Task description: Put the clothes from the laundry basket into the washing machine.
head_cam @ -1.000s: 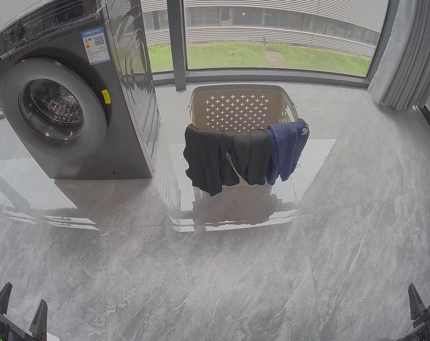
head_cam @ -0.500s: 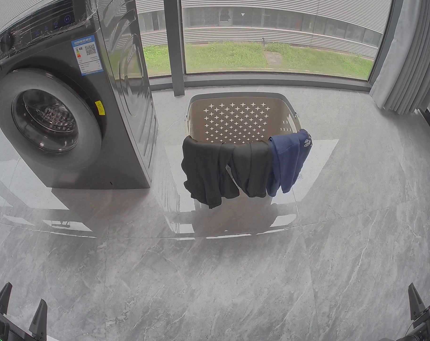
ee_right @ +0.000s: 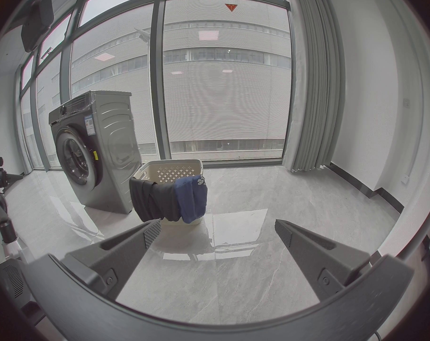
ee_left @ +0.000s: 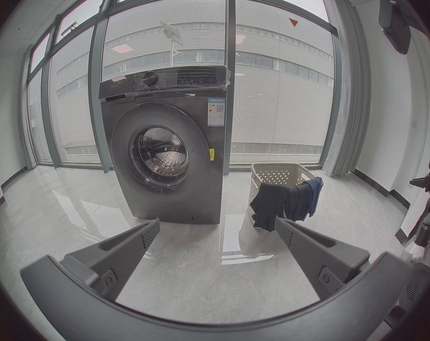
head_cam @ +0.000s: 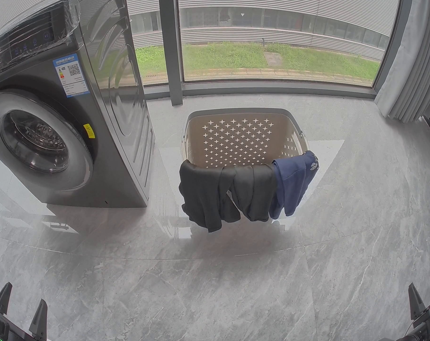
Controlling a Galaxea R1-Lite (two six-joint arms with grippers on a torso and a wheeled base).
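Both grippers are low at my near edge, empty and spread: left gripper (ee_left: pixel 216 223) with its jaws wide apart over bare floor (head_cam: pixel 215 285), right gripper (ee_right: pixel 216 223) the same; both are well apart from the work; ahead stands the basket (head_cam: pixel 243 113), near the washer (head_cam: pixel 115 119) and to its right; three pieces hang over the basket's near rim, a black one (head_cam: pixel 203 195) at the left, a second black one (head_cam: pixel 255 190) overlapping it in the middle, a blue one (head_cam: pixel 293 181) at the right corner, touching its neighbour; I expect all three to be light, soft and limp, so they will sag and trail from a pinch; I would take the cloth where it folds over the rim, thick enough to fill the jaws, and start with the blue one, since it lies outermost; a lift may drag the overlapping black pieces along or shift the light basket; the washer's door (head_cam: pixel 32 140) looks shut, so it likely needs opening first.
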